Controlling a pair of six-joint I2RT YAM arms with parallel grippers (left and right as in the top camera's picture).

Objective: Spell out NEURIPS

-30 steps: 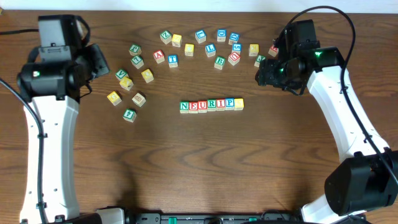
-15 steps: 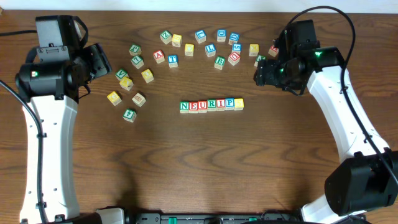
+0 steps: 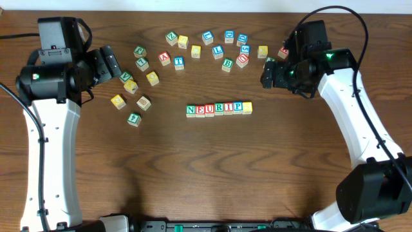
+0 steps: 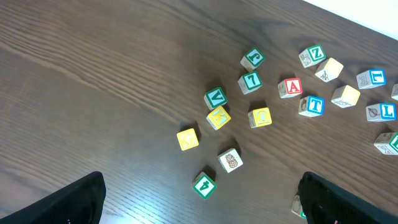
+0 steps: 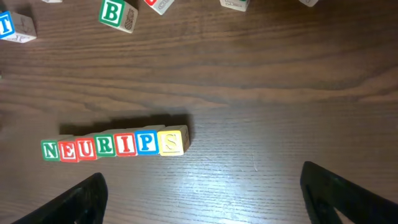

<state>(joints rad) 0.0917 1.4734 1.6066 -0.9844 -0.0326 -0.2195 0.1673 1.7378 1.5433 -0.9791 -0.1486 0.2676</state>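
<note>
The seven cubes stand in one straight touching row (image 3: 219, 109) at the table's middle. In the right wrist view the row (image 5: 115, 145) reads green N (image 5: 50, 150), red E (image 5: 68, 149), red U (image 5: 87, 148), green R (image 5: 106, 146), red I (image 5: 126, 144), blue P (image 5: 147, 142), then a yellowish cube (image 5: 172, 141) with a faint S. My left gripper (image 3: 109, 64) hangs open at the far left, well away from the row. My right gripper (image 3: 269, 72) is open at the back right, above and beyond the row. Neither holds anything.
Several loose letter cubes form an arc (image 3: 212, 48) along the back of the table. A smaller cluster (image 3: 135, 84) lies at the left, under my left gripper's reach, with a green cube (image 4: 203, 185) nearest its fingers. A green B cube (image 5: 112, 14) lies beyond the row.
Both grippers have spread their jaws wider. The arms have barely shifted and the row of cubes has not moved.
</note>
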